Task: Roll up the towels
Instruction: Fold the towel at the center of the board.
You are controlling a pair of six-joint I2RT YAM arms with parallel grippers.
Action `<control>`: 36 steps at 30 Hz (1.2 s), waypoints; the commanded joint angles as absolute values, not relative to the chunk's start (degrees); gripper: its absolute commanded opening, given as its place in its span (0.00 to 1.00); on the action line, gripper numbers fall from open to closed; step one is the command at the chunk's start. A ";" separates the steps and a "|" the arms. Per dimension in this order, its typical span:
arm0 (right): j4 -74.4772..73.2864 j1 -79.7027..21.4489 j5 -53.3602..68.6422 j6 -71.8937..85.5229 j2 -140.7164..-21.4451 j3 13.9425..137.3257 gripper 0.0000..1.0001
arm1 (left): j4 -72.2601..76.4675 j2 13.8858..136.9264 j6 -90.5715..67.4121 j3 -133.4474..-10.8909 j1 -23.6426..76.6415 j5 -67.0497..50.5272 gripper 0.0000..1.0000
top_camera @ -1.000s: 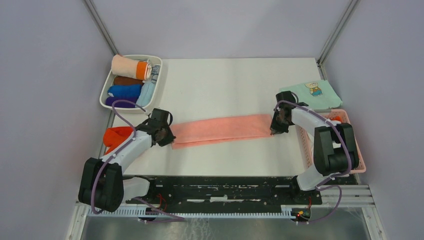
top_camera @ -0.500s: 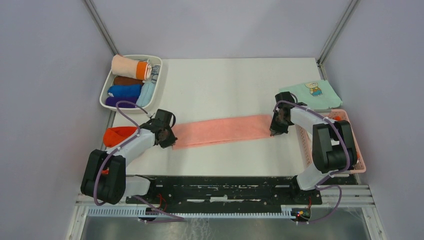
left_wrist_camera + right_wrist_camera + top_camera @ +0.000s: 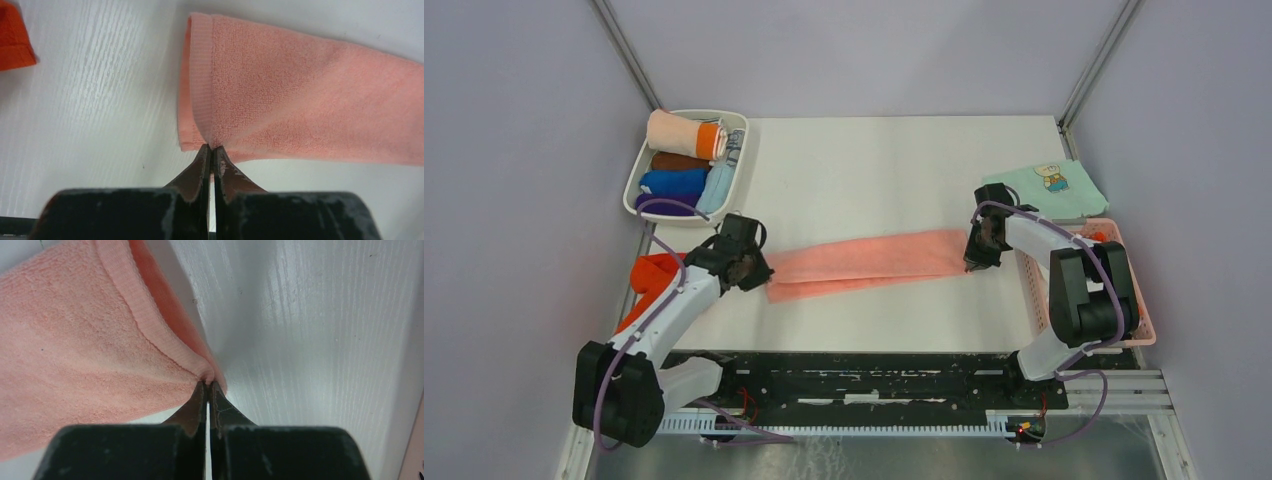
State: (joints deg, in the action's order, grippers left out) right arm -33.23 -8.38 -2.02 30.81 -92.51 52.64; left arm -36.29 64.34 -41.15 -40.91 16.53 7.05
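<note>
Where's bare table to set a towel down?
Widest: beyond the pink towel, between the white bin and mint cloth. A narrower strip runs between towel and arm bases. Crowded at the towel's ends, where left fingers and right fingers pinch it.

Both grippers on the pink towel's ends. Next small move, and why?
Probably open one gripper to start rolling from that end: left gripper and right gripper are each shut on opposite ends of the pink towel, which already lies folded into a long strip on the table.

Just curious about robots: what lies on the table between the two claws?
A long folded pink towel spans it, left gripper and right gripper pinching its ends; the top view shows this.
</note>
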 commanded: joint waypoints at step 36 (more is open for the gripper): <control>-27.51 -8.00 3.69 29.29 -93.24 63.44 0.32 | -23.22 72.72 -45.48 -42.10 17.05 8.97 0.41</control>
State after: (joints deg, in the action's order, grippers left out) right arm -31.97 -8.19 1.06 28.49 -88.23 61.06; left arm -31.16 69.23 -47.00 -43.72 17.10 7.99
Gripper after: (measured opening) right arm 0.339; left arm 0.437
